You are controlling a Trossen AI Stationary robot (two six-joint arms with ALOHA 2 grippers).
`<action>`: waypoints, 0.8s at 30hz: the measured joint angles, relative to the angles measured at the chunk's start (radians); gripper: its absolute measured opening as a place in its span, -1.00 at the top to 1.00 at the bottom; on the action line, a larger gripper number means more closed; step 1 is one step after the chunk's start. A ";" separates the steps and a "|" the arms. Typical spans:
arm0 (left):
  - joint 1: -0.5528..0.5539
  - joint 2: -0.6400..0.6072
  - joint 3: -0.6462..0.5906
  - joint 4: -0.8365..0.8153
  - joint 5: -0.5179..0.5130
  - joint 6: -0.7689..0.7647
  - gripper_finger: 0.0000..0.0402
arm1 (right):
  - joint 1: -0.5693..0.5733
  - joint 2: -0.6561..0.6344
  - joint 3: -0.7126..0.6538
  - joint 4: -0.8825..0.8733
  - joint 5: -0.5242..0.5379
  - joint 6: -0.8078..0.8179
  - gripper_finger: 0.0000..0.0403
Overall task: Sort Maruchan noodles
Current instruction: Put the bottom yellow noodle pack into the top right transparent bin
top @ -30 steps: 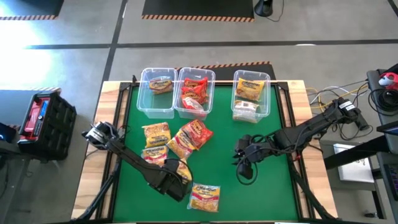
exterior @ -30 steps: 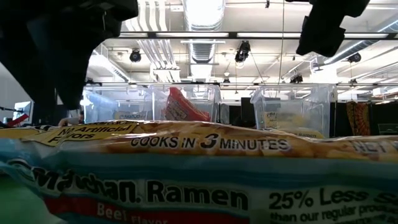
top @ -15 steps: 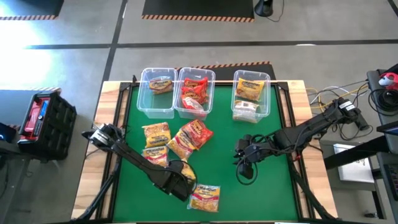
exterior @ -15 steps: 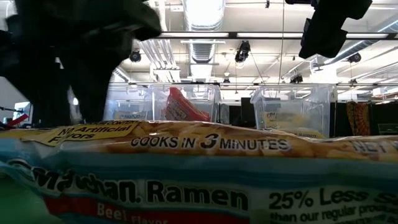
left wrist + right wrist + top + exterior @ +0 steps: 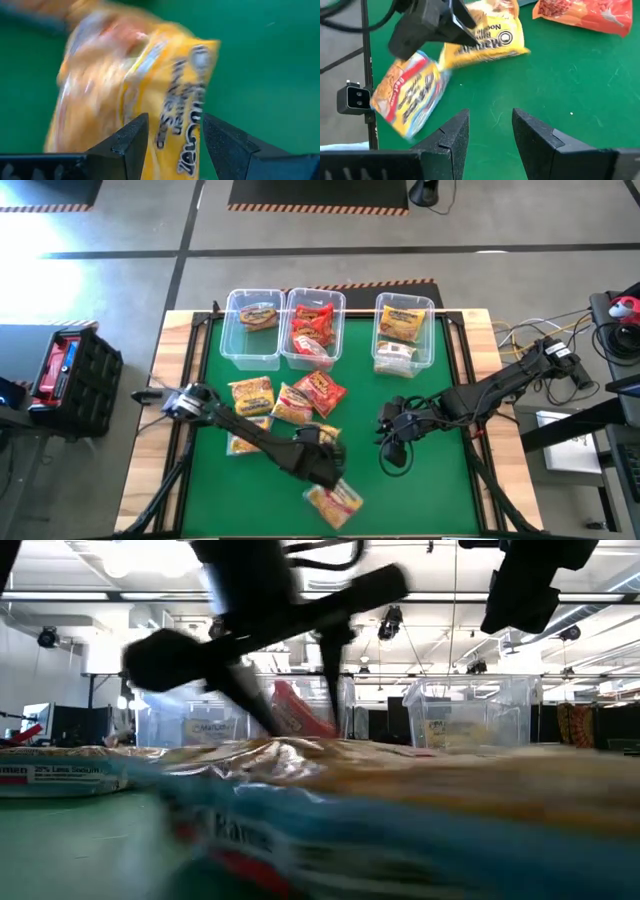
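Noodles first: the ramen packets (image 5: 282,402) are split between the green table (image 5: 430,480) and three clear bins (image 5: 330,330) along the far edge. From my remote seat I count one packet in the left bin, a couple of red ones in the middle bin, and two in the right bin. A loose bunch of yellow and red packets lies left of centre on the table, and one more packet (image 5: 334,501) lies at the near edge, tilted.

My left gripper (image 5: 322,466) is low over the table right by that near packet. Its wrist camera shows a yellow packet (image 5: 150,100) just past the fingertips, jaws partly apart, and I can't tell if they're actually pinching anything.

My right gripper (image 5: 392,430) hangs over bare green on the right side, well apart from the packets, jaws a little apart with nothing between them.
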 joint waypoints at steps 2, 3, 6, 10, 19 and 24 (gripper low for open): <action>0.017 0.006 0.056 0.002 -0.007 0.075 0.15 | 0.000 0.000 0.000 -0.002 0.000 0.022 0.31; 0.023 0.007 0.087 0.002 -0.011 0.126 0.15 | 0.000 0.000 0.000 -0.002 0.000 0.029 0.31; 0.029 0.007 0.179 -0.042 -0.016 0.290 0.15 | 0.000 0.000 0.000 -0.006 0.000 0.049 0.31; 0.016 0.005 0.250 -0.304 0.015 0.312 0.15 | 0.000 0.000 -0.004 -0.004 0.000 0.092 0.31; -0.043 0.003 0.158 -0.417 0.215 0.228 0.15 | 0.004 0.061 -0.027 0.006 0.008 0.181 0.31; -0.035 -0.002 0.071 -0.233 0.220 0.221 0.15 | 0.004 0.126 -0.029 -0.002 -0.010 0.203 0.31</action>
